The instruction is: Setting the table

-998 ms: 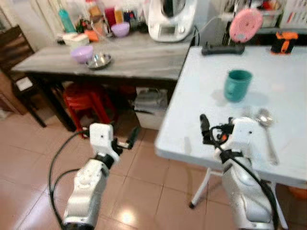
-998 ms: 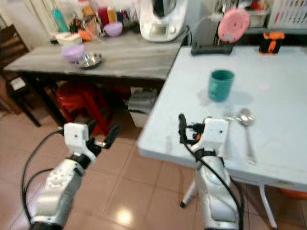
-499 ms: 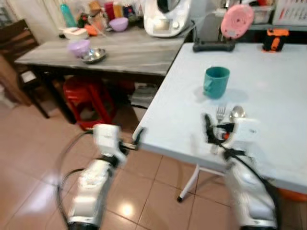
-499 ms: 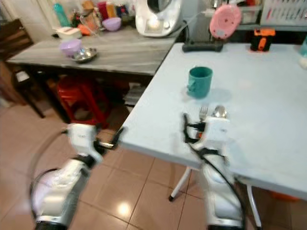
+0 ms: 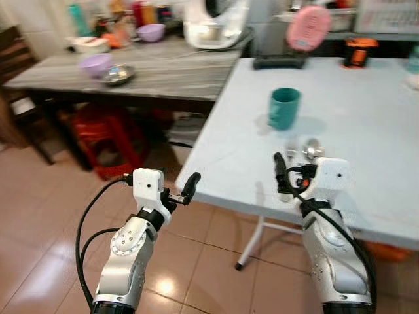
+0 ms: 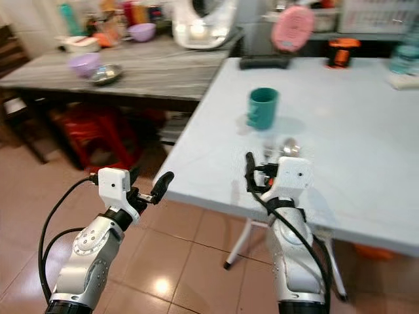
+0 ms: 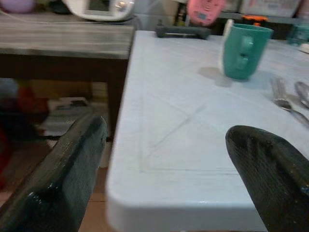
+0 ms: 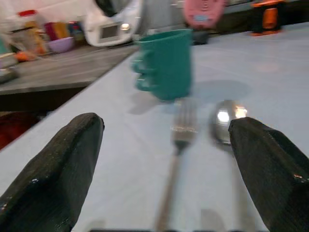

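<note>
Pale blue table (image 5: 366, 124), place partly set.
Left hand (image 5: 186, 190) spread at the table's edge; teal mug (image 5: 283, 108) stands beyond; right hand (image 8: 164, 159) spread over fork (image 8: 178, 130) and spoon (image 8: 226, 118). Plates seemingly yet to come.

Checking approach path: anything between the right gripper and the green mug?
Yes: a fork and a spoon lie on the table between the open right gripper and the green mug, per the right wrist view.
</note>
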Available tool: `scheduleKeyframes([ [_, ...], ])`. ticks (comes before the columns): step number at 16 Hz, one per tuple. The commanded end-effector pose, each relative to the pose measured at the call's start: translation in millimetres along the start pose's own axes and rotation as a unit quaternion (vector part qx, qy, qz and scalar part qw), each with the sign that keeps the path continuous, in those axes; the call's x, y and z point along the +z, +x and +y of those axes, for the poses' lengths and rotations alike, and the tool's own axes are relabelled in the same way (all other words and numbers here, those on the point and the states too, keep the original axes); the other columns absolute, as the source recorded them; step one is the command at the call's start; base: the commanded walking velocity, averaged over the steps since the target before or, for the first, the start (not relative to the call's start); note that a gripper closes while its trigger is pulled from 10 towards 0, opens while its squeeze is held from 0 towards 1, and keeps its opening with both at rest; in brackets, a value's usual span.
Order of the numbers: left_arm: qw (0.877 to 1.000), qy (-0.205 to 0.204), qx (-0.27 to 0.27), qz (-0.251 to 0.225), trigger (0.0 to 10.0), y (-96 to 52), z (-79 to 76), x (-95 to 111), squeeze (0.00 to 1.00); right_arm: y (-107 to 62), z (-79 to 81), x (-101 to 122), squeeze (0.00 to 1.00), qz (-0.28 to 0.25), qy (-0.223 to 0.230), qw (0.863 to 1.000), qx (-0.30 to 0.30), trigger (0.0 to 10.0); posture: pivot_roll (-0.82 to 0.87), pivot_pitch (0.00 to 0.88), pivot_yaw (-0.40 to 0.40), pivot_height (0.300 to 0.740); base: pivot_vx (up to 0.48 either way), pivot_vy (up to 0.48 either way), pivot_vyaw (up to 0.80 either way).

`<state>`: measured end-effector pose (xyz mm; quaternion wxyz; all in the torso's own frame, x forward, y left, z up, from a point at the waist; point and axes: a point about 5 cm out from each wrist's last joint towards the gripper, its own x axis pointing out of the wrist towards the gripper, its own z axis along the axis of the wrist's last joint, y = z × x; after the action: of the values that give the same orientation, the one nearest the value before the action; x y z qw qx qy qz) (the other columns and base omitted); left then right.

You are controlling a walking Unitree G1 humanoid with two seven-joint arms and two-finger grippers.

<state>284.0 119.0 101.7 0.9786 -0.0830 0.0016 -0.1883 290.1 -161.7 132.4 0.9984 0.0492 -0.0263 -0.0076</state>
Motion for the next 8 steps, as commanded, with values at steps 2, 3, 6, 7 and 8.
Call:
scheduleKeyframes([
  [2, 1.000, 0.004, 0.003, 0.006, 10.0, -1.5, 2.3, -1.5, 0.00, 2.2, 2.3, 1.0, 0.00, -0.001, 0.003, 1.000, 0.000, 10.0, -0.09, 0.042, 0.126, 0.740, 0.000, 0.000, -0.23],
  [3, 1.000, 0.003, 0.002, 0.007, 10.0, -1.1, 2.0, -1.5, 0.00, 2.7, 1.9, 1.3, 0.00, -0.002, 0.002, 1.000, -0.001, 10.0, -0.09, 0.045, 0.126, 0.740, 0.000, 0.000, 0.00],
  [6, 0.999, -0.016, -0.026, 0.014, 10.0, -0.9, -2.7, -4.8, 0.00, 9.4, -5.9, 0.9, 0.00, 0.005, -0.006, 1.000, -0.023, 10.0, -0.09, 0.065, 0.127, 0.740, 0.000, 0.000, 0.00],
  [7, 0.998, -0.021, -0.053, 0.018, 10.0, -3.1, -5.2, -6.6, 0.00, 15.1, -9.6, -0.3, 0.00, 0.014, -0.012, 0.999, -0.038, 10.0, -0.09, 0.075, 0.127, 0.740, 0.000, 0.000, 0.00],
  [8, 0.997, -0.019, -0.066, 0.022, 10.0, -4.9, -6.0, -7.7, 0.00, 19.5, -13.4, -2.6, 0.00, 0.026, -0.024, 0.998, -0.053, 10.0, -0.09, 0.080, 0.125, 0.740, 0.000, 0.000, 0.00],
])
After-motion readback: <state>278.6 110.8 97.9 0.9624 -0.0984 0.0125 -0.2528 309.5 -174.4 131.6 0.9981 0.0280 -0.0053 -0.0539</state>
